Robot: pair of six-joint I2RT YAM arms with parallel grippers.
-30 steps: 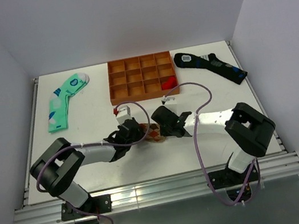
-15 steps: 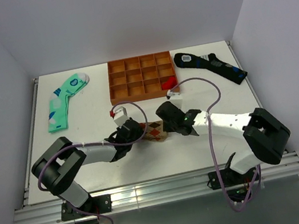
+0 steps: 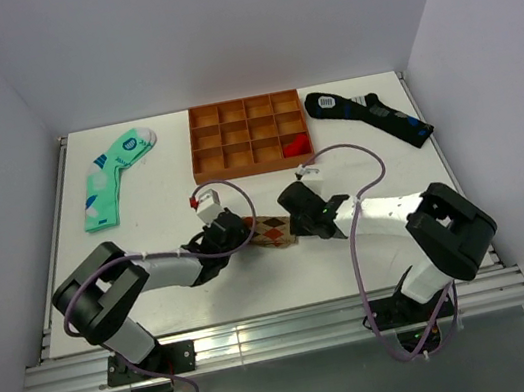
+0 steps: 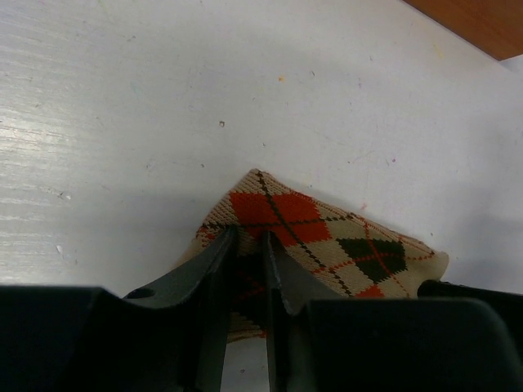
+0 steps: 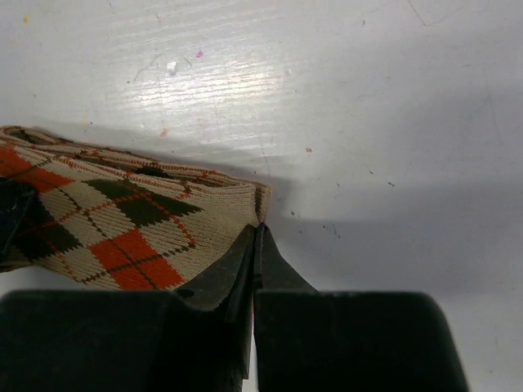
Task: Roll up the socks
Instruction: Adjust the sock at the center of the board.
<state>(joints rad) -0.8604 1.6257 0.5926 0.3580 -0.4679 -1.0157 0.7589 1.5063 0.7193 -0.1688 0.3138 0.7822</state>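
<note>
The left gripper (image 4: 245, 255) pinches a fold of the sock (image 4: 327, 233) between narrow jaws. The right gripper (image 5: 257, 245), fully closed, touches the opposite edge. The sock lies bunched on the table (image 3: 169, 187) between them. It looks light, soft and floppy, so a folded edge is probably the best place to grip.

white table (image 3: 164, 218), mint-green sock (image 3: 114, 174) w/ white patches far left, lying diagonal, orange compartment tray (image 3: 195, 149) far centre, 4x3 grid, small red item (image 3: 297, 143) in near-right cell, black sock (image 3: 370, 115) w/ blue marks just right of tray, angled
</note>
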